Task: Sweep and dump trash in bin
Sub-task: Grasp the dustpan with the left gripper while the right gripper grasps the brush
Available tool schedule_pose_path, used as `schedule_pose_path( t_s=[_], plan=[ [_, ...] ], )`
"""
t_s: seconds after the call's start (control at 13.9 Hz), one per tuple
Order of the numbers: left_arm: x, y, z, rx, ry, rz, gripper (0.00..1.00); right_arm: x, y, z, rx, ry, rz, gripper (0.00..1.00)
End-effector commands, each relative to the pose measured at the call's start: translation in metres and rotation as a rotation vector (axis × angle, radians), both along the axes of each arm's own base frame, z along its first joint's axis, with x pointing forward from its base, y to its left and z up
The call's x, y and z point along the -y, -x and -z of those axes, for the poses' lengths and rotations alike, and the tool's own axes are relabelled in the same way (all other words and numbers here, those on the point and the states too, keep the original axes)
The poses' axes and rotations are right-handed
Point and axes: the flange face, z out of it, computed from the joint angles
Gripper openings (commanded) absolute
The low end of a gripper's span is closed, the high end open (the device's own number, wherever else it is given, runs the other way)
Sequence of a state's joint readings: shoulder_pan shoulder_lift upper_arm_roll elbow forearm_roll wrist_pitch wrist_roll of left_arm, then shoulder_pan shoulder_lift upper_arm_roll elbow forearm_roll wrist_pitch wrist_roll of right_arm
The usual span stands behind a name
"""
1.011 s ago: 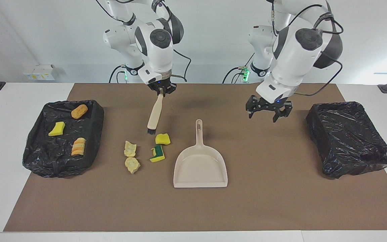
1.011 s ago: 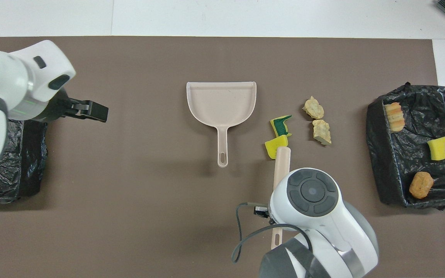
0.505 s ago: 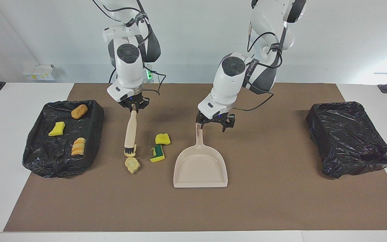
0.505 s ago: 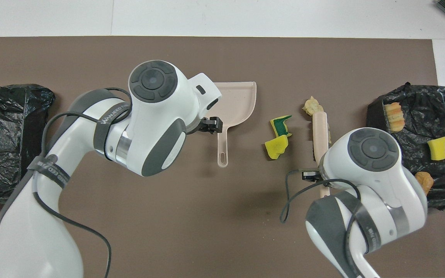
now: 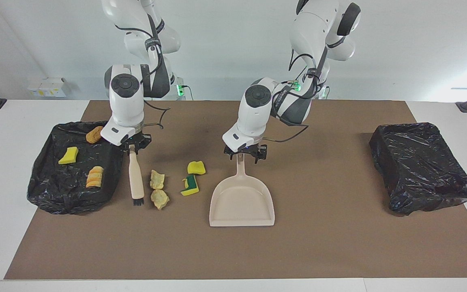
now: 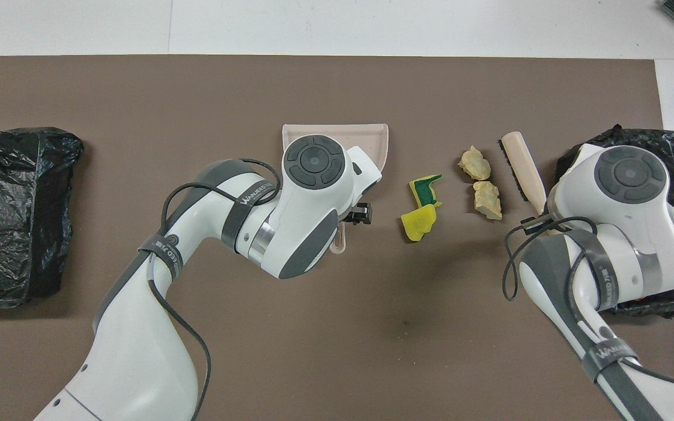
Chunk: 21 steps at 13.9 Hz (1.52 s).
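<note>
The right pincer (image 5: 131, 147) is gripping the brush (image 5: 136, 178) by its handle, bristles held above the surface just beside the two beige lumps (image 5: 158, 190), toward the right arm's end. That placing suits a push toward the dustpan (image 5: 242, 198), whose handle the open left pincer (image 5: 242, 153) is hovering over (probably to brace it). The sponge scraps (image 5: 192, 179) are lying between lumps and dustpan; three scraps are sitting in the lined bin (image 5: 55, 190).
</note>
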State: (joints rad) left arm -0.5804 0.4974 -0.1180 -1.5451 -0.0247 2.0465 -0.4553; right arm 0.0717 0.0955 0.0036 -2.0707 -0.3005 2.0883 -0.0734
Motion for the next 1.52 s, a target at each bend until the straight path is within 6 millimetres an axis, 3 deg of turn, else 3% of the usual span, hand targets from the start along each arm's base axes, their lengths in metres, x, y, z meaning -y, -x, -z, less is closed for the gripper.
schedule_pose_path(
  t_s=[0.0,0.14,0.36,0.51,0.58,0.79,1.01,1.3,1.44],
  plan=[
    [0.012,0.003,-0.005,0.027,-0.013,0.017,1.00,-0.002,-0.015,0.007,0.007,0.003,-0.042,0.00],
    [0.012,0.004,-0.006,0.027,-0.013,0.018,1.00,-0.004,-0.015,0.007,0.005,0.001,-0.045,0.00],
    [0.006,0.006,-0.004,-0.022,-0.041,0.011,0.20,-0.006,-0.014,0.008,-0.002,-0.004,-0.043,0.00],
    [0.003,0.005,-0.003,-0.025,-0.048,0.007,0.14,-0.005,-0.013,0.010,-0.010,-0.004,-0.056,0.00],
    [0.002,0.005,-0.004,-0.026,-0.053,0.009,0.01,-0.005,-0.013,0.016,-0.014,-0.007,-0.065,0.00],
    [-0.023,-0.010,-0.019,-0.003,-0.066,0.000,0.00,-0.005,-0.012,0.025,-0.032,-0.012,-0.052,0.00],
    [-0.068,-0.030,-0.057,0.038,-0.051,0.187,0.00,-0.015,-0.008,0.027,-0.050,-0.081,-0.006,0.00],
    [-0.126,-0.046,-0.082,0.043,-0.052,0.408,0.00,-0.026,-0.001,0.030,-0.059,-0.122,0.037,0.00],
    [-0.157,-0.044,-0.099,0.006,-0.060,0.535,0.00,-0.045,0.004,0.036,-0.061,-0.139,0.092,0.00]
  ],
)
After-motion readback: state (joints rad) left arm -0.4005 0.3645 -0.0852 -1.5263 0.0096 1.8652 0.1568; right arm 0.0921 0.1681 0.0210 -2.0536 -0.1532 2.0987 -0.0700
